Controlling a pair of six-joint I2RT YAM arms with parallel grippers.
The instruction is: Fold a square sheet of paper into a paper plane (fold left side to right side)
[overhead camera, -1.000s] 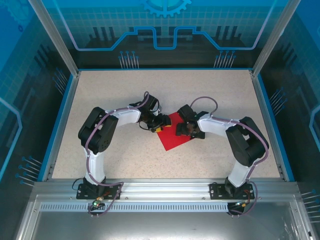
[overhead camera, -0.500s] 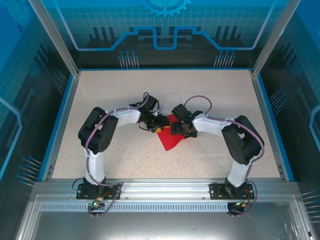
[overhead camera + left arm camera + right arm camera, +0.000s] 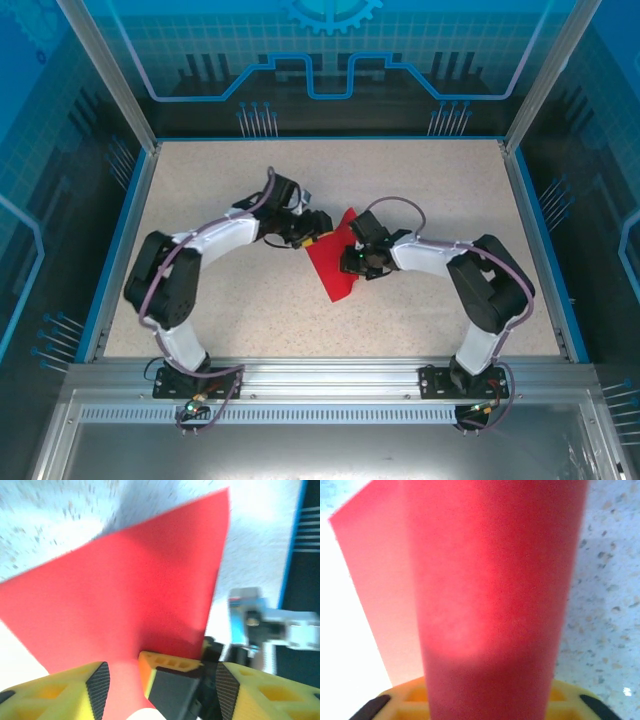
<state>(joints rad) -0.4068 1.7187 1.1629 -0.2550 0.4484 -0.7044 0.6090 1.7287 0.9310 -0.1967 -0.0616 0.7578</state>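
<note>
A blue-panelled enclosure (image 3: 90, 120) surrounds a speckled beige table (image 3: 420, 190). At mid-table sits the square sheet of paper (image 3: 328, 265), bright red, its right side lifted and curling. The left gripper (image 3: 318, 238) hovers above its far-left edge with its jaws apart. The right gripper (image 3: 353, 262) is at the raised side, and its jaws are closing on the sheet.

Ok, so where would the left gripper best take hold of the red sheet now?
Probably its lifted edge, approached from the left side. The square sheet of paper is thin and curls up off the table, so that edge is free to pinch, one finger on each face. The left gripper stands open well above the sheet; the right gripper is closing on the opposite side.
</note>
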